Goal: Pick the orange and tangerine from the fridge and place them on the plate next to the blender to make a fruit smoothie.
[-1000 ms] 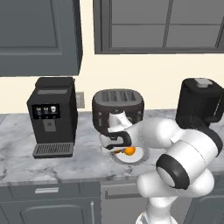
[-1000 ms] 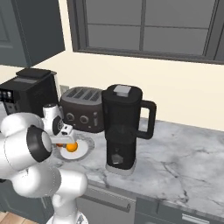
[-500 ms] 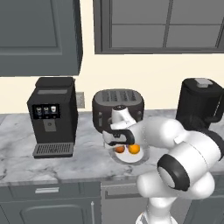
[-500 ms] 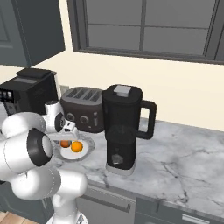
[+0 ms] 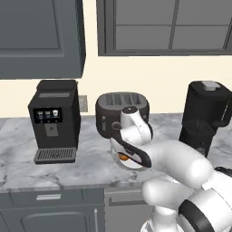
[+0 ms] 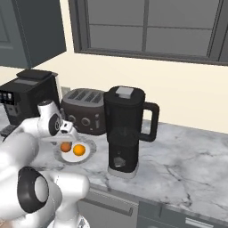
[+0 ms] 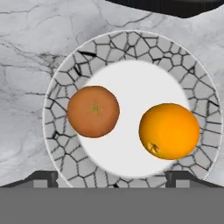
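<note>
The whitish plate with a cracked-pattern rim lies on the marble counter. On it rest the darker reddish tangerine at the left and the brighter orange at the right, a little apart. My gripper hangs straight above them, open, with its dark fingertips wide apart and nothing between them. In the right base view the gripper hovers over the plate, with the tangerine and orange just left of the black blender. The fridge is out of view.
A dark toaster stands right behind the plate and a boxy black coffee machine at the far left. Bare marble counter stretches to the right of the blender. Dark cupboards and a window hang above.
The jaws have gone from shut to wide open, letting a fruit go onto the plate. The hand has risen a little above the two fruits.
</note>
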Controlling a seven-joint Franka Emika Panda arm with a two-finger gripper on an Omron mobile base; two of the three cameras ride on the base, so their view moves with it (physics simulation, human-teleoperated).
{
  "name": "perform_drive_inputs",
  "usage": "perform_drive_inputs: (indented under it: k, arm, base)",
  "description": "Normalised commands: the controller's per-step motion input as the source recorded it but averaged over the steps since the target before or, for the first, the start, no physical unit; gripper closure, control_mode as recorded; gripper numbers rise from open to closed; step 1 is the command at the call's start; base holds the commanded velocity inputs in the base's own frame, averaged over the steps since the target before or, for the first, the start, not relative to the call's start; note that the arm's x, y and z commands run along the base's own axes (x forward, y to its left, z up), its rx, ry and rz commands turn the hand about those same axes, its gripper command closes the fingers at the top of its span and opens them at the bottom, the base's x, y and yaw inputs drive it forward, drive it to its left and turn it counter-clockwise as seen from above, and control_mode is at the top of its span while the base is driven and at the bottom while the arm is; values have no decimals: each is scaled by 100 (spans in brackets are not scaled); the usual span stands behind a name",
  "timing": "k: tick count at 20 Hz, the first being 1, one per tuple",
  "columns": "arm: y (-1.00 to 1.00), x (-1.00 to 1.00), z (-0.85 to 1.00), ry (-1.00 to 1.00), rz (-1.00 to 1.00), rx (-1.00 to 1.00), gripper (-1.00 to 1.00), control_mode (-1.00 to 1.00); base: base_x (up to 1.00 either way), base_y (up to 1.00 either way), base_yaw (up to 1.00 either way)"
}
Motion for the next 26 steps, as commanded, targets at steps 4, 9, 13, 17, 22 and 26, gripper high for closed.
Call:
perform_drive_inputs:
  k: [4,9,13,17,22,26]
  arm:
    - [0,-33,56,-12,0,0,-100,-100]
    - [-5,-48,22,-12,0,4,-100,-100]
    - [-7,-46,28,-10,-1,7,-100,-100]
    - [-6,-19,58,-8,-4,2,-100,-100]
    - [-10,-10,74,-16,-5,0,-100,-100]
    - [-13,-14,72,-14,-5,0,-100,-100]
  base:
    - [0,0,0]
    - [0,0,0]
    - [0,0,0]
    - [0,0,0]
    - [0,0,0]
    - [0,0,0]
